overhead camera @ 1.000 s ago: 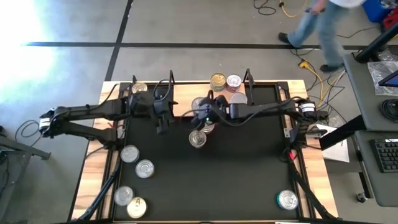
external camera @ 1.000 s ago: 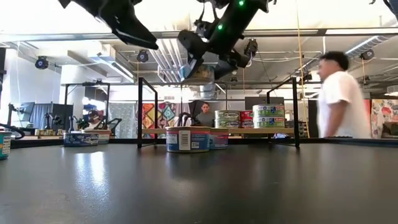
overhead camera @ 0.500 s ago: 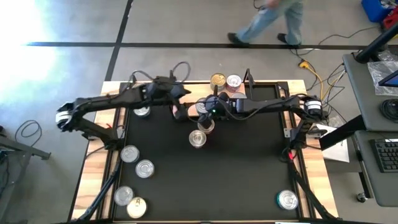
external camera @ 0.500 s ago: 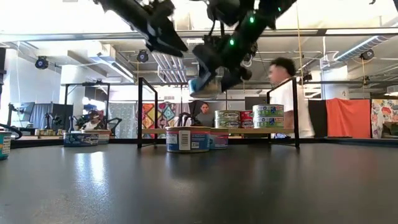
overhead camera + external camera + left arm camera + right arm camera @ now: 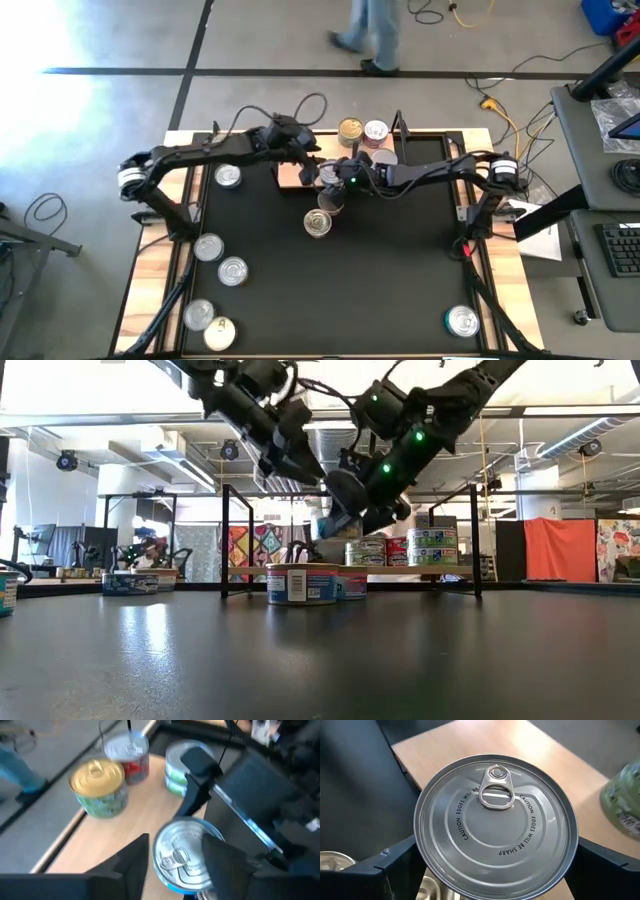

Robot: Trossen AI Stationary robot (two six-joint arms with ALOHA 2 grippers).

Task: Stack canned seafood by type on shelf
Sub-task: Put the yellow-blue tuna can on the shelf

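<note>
The right gripper point(image 5: 497, 862) is shut on a silver-lidded tin point(image 5: 495, 825) with a blue side label point(image 5: 333, 523), and holds it over the left part of the light-wood shelf point(image 5: 300, 176). The left gripper point(image 5: 175, 865) is open. It hovers just above and to the left of that tin point(image 5: 182, 852) without touching it, higher in the low view point(image 5: 305, 465). A gold-lidded tin point(image 5: 350, 130), a silver-lidded one point(image 5: 376, 130) and a green-labelled stack point(image 5: 180, 767) stand on the shelf. My right gripper pinches the tin by its side wall, one finger point(image 5: 395, 865) on one side and the other finger point(image 5: 602, 862) opposite. The fingers slant down from the table's right. The tin is lifted clear above the shelf board, with its pull-tab lid point(image 5: 496, 795) facing up.
Two tins point(image 5: 318, 222) point(image 5: 332, 200) sit on the black table just in front of the shelf. One tin point(image 5: 229, 177) lies near the left arm, several point(image 5: 209, 247) are at the near left, and one point(image 5: 462, 321) is at the near right. Black wire posts point(image 5: 224, 540) point(image 5: 474, 540) flank the shelf. A person point(image 5: 372, 30) walks behind the table.
The left arm has swung from the table's left side toward the far edge and right, and its gripper now stands over the shelf's left end beside the held tin. The right gripper has lowered its tin toward the shelf board. The person has walked leftward behind the table.
</note>
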